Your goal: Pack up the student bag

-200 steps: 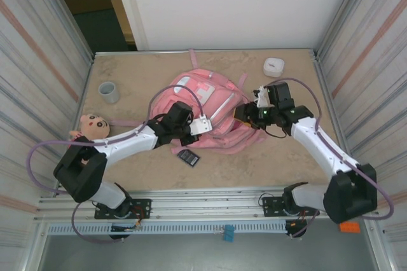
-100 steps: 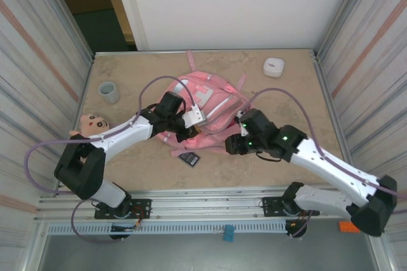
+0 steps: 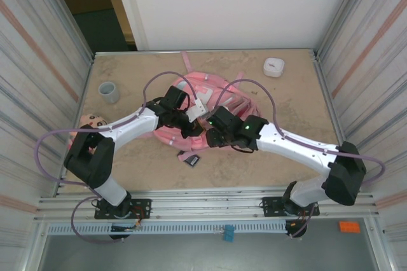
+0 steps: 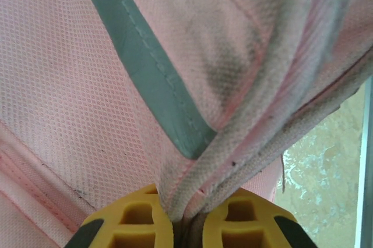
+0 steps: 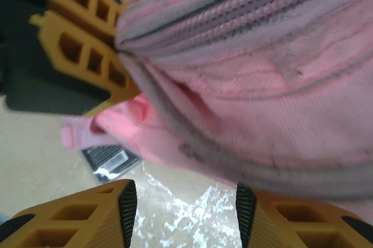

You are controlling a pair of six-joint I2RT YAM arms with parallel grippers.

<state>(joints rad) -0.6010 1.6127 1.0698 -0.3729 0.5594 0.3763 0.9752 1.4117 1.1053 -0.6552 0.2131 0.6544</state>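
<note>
Two robot arms converge at the centre of a beige, stone-patterned table (image 3: 299, 102).

Top external view: the large pink fabric student bag (image 3: 213, 86) lies crumpled at the table's centre, its straps trailing toward 12 o'clock. The left gripper (image 3: 191, 128) reaches in from 9 o'clock to the bag's near edge. The right gripper (image 3: 205, 136) comes in from 3 o'clock and sits just beside it at the same edge. A small dark flat card (image 3: 192, 159) lies at 6 o'clock of the bag, just beside the pink fabric. A grey cylindrical cup (image 3: 109, 91) stands at 10 o'clock, well apart from the bag. A tan-faced doll head (image 3: 93, 122) rests at 8 o'clock, near the left arm. A small white lidded box (image 3: 274, 66) sits at 2 o'clock.

Left wrist view: the left gripper's yellow fingers (image 4: 131, 219) are pressed together on a thick folded seam of the student bag. Pink mesh fabric crossed by a grey-green band runs from 11 o'clock to the centre. Bare table shows at 4 o'clock.

Right wrist view: the right gripper's yellow fingers (image 5: 87, 219) stand apart, with only bare table between them. The bag's zippered edge hangs from 12 to 3 o'clock. At 10 o'clock the left gripper clamps that edge. The dark card lies at 8 o'clock.
</note>
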